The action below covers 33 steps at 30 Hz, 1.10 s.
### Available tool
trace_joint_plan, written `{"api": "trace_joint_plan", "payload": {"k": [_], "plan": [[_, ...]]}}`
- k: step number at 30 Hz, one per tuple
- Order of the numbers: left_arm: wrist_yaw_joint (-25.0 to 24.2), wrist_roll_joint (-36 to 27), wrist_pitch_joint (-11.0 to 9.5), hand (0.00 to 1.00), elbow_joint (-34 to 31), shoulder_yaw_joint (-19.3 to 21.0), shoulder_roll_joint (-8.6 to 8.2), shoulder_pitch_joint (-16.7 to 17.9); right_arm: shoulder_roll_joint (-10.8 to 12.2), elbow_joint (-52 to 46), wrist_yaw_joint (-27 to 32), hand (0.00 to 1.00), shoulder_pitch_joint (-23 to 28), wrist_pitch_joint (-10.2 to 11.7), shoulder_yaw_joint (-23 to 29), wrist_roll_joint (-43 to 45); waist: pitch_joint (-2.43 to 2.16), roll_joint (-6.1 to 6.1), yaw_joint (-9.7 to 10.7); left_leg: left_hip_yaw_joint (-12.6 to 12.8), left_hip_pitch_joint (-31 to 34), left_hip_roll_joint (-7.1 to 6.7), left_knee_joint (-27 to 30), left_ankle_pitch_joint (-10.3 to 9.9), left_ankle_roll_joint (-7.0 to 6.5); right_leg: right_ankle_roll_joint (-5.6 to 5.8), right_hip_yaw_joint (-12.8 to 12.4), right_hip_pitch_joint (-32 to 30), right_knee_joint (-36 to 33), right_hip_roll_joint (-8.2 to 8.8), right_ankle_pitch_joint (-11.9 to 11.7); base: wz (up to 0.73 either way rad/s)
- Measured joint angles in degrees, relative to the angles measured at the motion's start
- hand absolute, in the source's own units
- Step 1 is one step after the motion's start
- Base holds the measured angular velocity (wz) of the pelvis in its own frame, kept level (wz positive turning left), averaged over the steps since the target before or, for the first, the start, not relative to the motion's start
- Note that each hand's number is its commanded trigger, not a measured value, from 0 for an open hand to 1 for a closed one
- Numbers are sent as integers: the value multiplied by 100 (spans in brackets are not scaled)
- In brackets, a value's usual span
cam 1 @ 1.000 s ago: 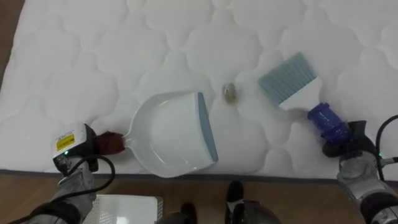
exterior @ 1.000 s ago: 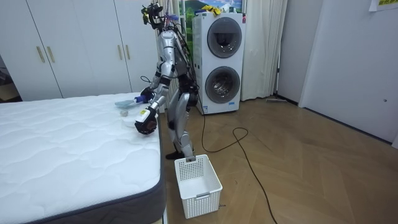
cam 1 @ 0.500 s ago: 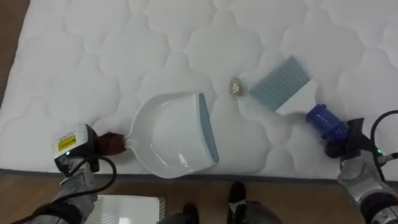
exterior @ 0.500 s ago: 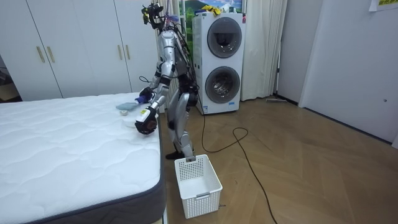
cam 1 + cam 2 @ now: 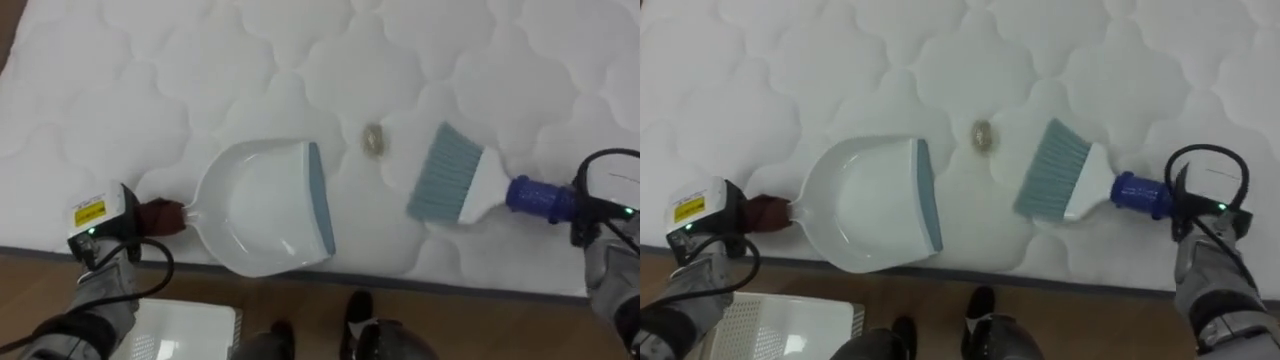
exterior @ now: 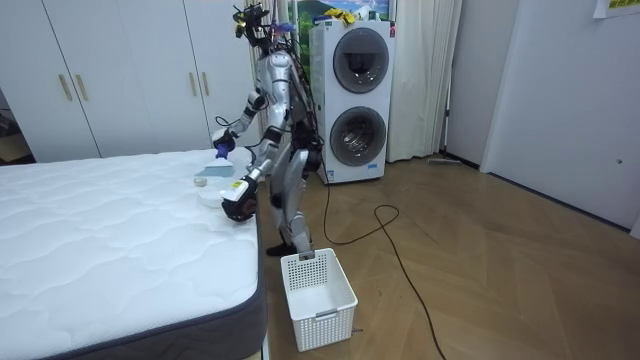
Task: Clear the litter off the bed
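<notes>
A white dustpan (image 5: pixel 262 207) with a blue-grey lip lies on the quilted white mattress (image 5: pixel 200 80) near its front edge, mouth facing right. My left hand (image 5: pixel 98 228) is shut on its dark red handle (image 5: pixel 162 215). A small greyish crumpled scrap (image 5: pixel 373 140) rests on the mattress just right of the pan's lip. A hand brush (image 5: pixel 447 176) with blue-grey bristles and a blue handle (image 5: pixel 535 197) lies low, right of and slightly nearer than the scrap, bristles pointing left, apart from it. My right hand (image 5: pixel 1206 232) is shut on the brush's handle.
I stand at the mattress's long edge (image 6: pixel 256 260), near its corner. A white slatted basket (image 6: pixel 318 287) sits on the wooden floor by my feet, also below the edge as basket (image 5: pixel 188 330). Stacked washing machines (image 6: pixel 358 95) stand behind me.
The brush swung from the right of the scrap, where its bristles were a little apart from it, to the near right and turned its bristles leftward. The right arm rose in the room view. The view shifted slightly.
</notes>
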State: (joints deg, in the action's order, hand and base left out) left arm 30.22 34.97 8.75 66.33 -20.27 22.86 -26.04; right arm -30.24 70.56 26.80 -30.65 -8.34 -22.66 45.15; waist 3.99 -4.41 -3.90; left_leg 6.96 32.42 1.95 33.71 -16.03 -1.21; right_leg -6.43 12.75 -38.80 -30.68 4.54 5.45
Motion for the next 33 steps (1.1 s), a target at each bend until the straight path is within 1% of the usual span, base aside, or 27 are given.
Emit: {"api": "trace_joint_plan", "payload": {"k": [1, 3, 6, 8, 10, 11, 12, 13, 15, 17, 18, 20, 25, 27, 33], "plan": [[10, 42, 7, 100, 1, 2, 21, -22, -32, -1, -21, 100, -48, -26, -48, 110, 9, -23, -31, 5, 4, 6, 7, 0, 1, -8, -1, -3, -2, -4, -6, -6], [11, 78, 53, 100, -1, 1, 101, -80, -114, -30, -149, 100, -229, -153, -317, 495, 6, -116, -99, 0, 6, 37, 25, -5, 16, -31, 11, 16, 21, -34, -21, -2], [8, 81, 79, 100, -2, 2, 114, -86, -152, -105, -204, 100, -332, -258, -429, 841, 2, -163, -122, -56, 1, 50, 60, -3, 26, -49, 88, 98, 97, -66, -44, 5], [1, 91, 87, 100, -8, 5, 116, -88, -158, -118, -236, 100, -355, -307, -432, 991, 10, -199, -148, -70, 17, 56, 90, -2, 27, -47, 94, 94, 94, -72, -45, 3], [-23, 152, 104, 100, -13, 14, 119, -109, -182, -122, -290, 100, -406, -313, -432, 1166, 10, -202, -160, -64, 49, 98, 105, -7, 29, -37, 96, 77, 117, -83, -56, -3], [-77, 238, 126, 100, -54, 17, 132, -147, -199, -123, -327, 100, -443, -329, -432, 1213, 12, -215, -207, -9, 54, 135, 110, -24, 31, -38, 83, 75, 143, -108, -72, -11], [-86, 376, 131, 100, -73, 1, 175, -209, -221, -122, -335, 100, -479, -351, -465, 1285, 27, -245, -261, 7, 54, 147, 110, -24, 33, -48, 76, 73, 159, -122, -85, -10], [-87, 443, 131, 100, -74, 1, 204, -238, -230, -122, -335, 100, -505, -360, -504, 1313, 32, -255, -266, 7, 56, 152, 108, -24, 34, -52, 82, 74, 163, -124, -87, -5], [-87, 574, 135, 100, -154, -2, 380, -265, -247, -122, -336, 100, -631, -376, -623, 1323, 31, -289, -268, 6, 84, 169, 118, -16, 49, -74, 107, 76, 194, -153, -104, 0], [-88, 573, 160, 100, -211, -1, 465, -269, -287, -123, -336, 100, -717, -378, -661, 1334, 32, -292, -274, 7, 99, 185, 117, -10, 60, -86, 151, 79, 200, -154, -111, 0], [-88, 573, 193, 100, -220, -1, 501, -269, -308, -123, -336, 100, -772, -378, -664, 1349, 33, -292, -278, 19, 100, 221, 114, -8, 63, -86, 157, 80, 202, -156, -111, 0], [-95, 573, 230, 100, -222, 2, 532, -269, -326, -124, -341, 100, -851, -379, -663, 1374, 32, -292, -279, 26, 103, 229, 115, -7, 65, -87, 169, 83, 212, -158, -111, 0], [-132, 584, 279, 100, -354, 3, 558, -271, -343, -146, -375, 100, -1002, -385, -661, 1416, 30, -296, -272, 20, 120, 223, 112, -6, 64, -83, 181, 83, 225, -153, -109, 0], [-157, 587, 324, 100, -418, 2, 566, -270, -343, -154, -374, 100, -1039, -430, -660, 1410, 28, -299, -269, 6, 136, 221, 120, -6, 63, -80, 194, 83, 237, -153, -111, 0], [-211, 589, 441, 100, -445, -1, 565, -270, -344, -173, -365, 100, -1119, -430, -644, 1514, 15, -317, -234, 0, 142, 221, 172, -3, 61, -66, 199, 98, 291, -156, -123, 0]]}}
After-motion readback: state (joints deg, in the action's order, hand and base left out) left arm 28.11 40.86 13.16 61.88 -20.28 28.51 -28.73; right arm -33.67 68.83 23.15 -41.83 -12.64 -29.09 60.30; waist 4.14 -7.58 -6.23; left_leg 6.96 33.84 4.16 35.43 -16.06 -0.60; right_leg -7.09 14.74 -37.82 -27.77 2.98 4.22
